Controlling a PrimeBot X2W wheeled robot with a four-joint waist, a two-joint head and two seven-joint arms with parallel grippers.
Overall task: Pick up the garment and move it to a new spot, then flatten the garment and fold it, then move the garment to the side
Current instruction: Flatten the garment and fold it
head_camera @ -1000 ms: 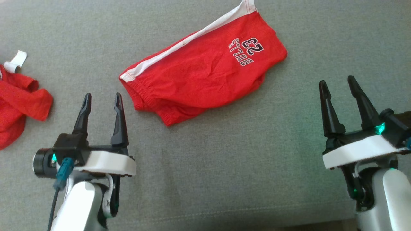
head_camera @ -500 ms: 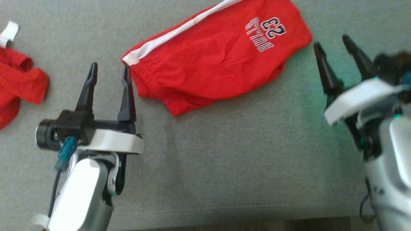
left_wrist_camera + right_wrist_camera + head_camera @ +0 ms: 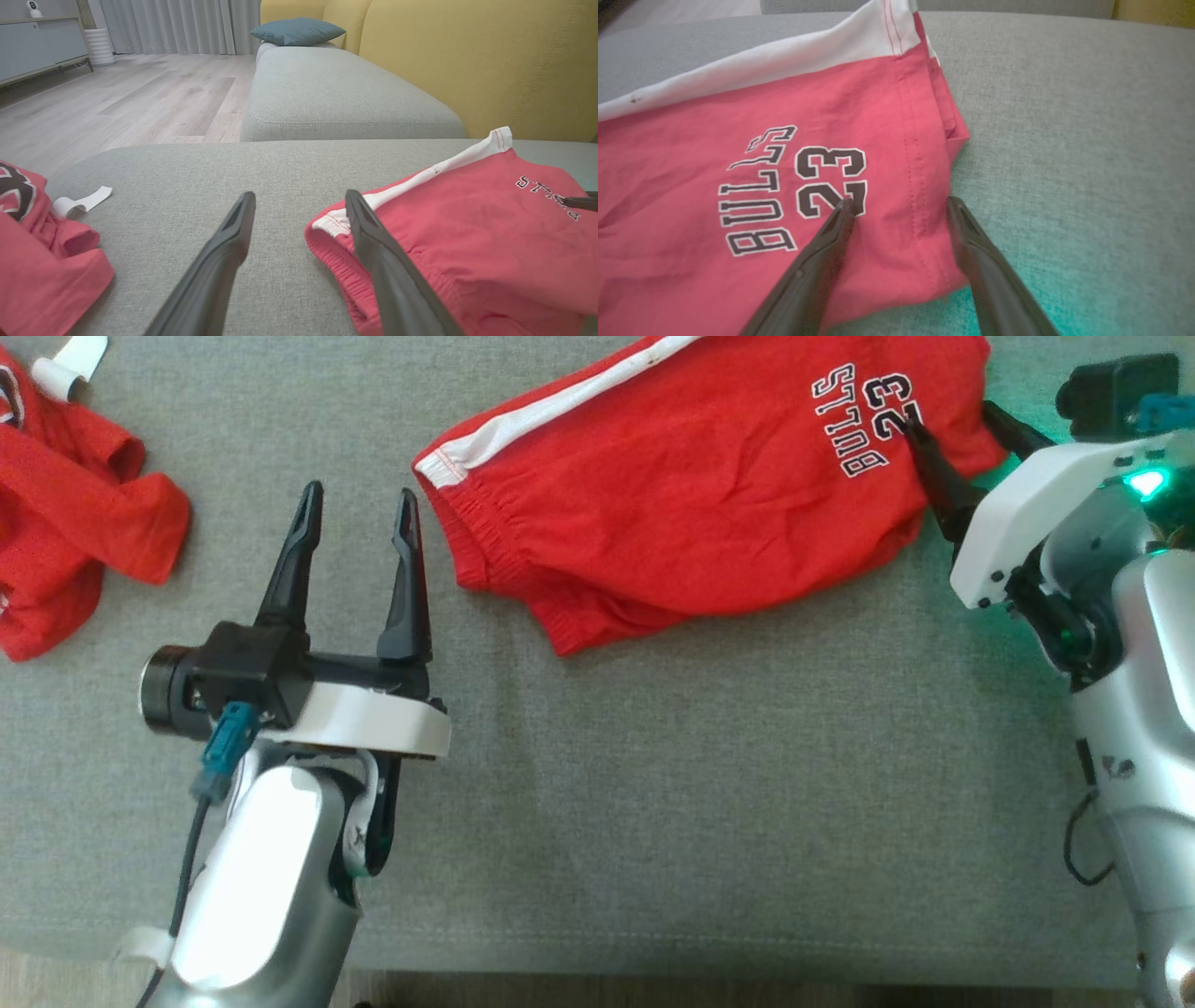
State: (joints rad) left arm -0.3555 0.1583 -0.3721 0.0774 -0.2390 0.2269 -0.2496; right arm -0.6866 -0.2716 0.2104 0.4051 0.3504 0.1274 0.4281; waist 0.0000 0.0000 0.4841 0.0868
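If shut now, with right gripper spread wide astride the printed corner of the red shorts at upper right, could pinch only the top layer and bunch them. Could also miss the waistband, with left gripper spread, empty, just beside it

Grey fabric sofa seat in front of me, stitched seam along near edge. Red shorts lying flat-ish on it, wrinkled, set at angle: elastic waistband toward my left, "BULLS 23" print toward my right, white side stripe along far edge. Second red garment bunched on seat far to my left, well apart from shorts. White strip just beside it; attached or loose, can't tell.
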